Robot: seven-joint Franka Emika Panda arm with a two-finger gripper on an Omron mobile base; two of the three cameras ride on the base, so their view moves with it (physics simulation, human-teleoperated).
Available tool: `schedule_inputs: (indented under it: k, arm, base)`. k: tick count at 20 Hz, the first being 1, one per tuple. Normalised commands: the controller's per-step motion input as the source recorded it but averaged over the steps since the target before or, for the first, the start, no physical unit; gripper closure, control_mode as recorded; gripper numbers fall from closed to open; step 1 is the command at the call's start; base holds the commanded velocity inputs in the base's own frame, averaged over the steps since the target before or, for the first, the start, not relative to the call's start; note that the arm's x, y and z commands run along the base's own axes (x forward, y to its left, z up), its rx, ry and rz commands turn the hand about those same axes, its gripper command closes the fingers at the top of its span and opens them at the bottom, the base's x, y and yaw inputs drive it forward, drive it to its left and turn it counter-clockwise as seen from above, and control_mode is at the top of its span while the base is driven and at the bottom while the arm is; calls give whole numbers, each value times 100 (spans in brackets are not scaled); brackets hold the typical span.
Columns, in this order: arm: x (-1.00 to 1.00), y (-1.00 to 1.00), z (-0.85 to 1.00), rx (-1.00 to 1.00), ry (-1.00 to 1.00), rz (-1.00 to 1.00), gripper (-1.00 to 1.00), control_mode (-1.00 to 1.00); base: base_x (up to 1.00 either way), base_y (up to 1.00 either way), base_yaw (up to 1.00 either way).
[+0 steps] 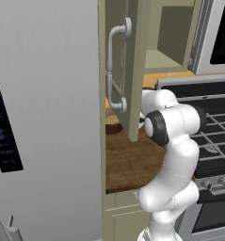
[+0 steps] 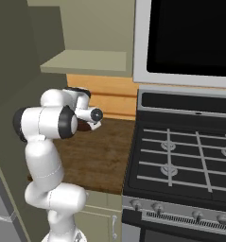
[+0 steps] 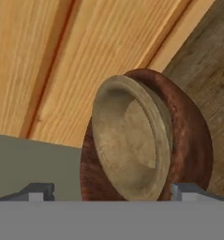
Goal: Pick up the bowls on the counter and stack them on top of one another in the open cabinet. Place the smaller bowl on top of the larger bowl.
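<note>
Hand view gives me the larger bowl (image 3: pixel 188 140) on the counter (image 3: pixel 212 56) near its back edge — end effector (image 3: pixel 113 192) fingers spread apart.

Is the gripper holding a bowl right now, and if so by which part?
Nothing is held as far as I can see: in the hand view the gripper is open, its fingertips spread either side of the larger bowl, not visibly touching it.

The dark wood-plank counter (image 1: pixel 132 164) runs between the grey fridge and the black stove. On it, near the wooden back wall, sits the larger bowl (image 3: pixel 188 140), reddish-brown, with the smaller tan bowl inside, partly hidden behind the cabinet door.
</note>
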Motion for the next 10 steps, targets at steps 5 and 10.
schedule_inputs:
  k: [5,10]
  arm:
    - [0,-17,-13,13,14,0,-100,-100]
    - [6,-15,-33,9,15,0,-100,-100]
  base:
    - [0,0,0]
    - [0,0,0]
